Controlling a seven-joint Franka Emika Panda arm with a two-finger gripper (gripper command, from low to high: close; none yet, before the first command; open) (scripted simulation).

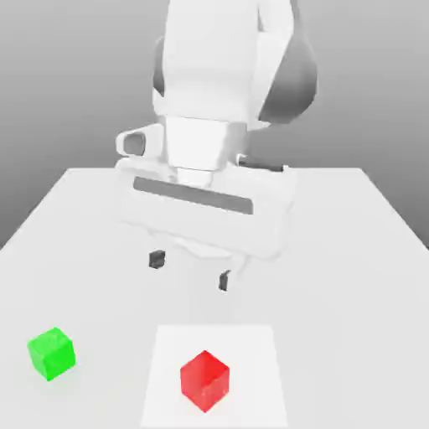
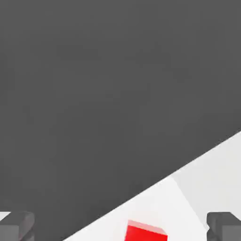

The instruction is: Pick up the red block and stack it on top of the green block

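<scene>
The claw (image 1: 190,270) is wide, its two dark tips (image 1: 157,260) well apart with nothing between them, and it hangs above the bench (image 1: 335,276). The hand (image 1: 201,209) is tilted, its body sloping down towards the exterior view's right, with the arm (image 1: 209,67) rising behind and above it. The red block (image 1: 205,381) lies on the white square (image 1: 260,360), close to the bench's near edge in the exterior view and roughly midway along that edge. It is turned so that one upright corner faces the exterior view, and all of its base is within the square. The green block (image 1: 52,354) sits directly on the bench, off the square, towards the exterior view's left and the near edge. It is well apart from the red block, and neither block touches the other. In the hand view, the red block shows on the white square between the two tips but clear of both, and the square reaches the bench's edge, with a dark floor (image 2: 103,94) beyond.
</scene>
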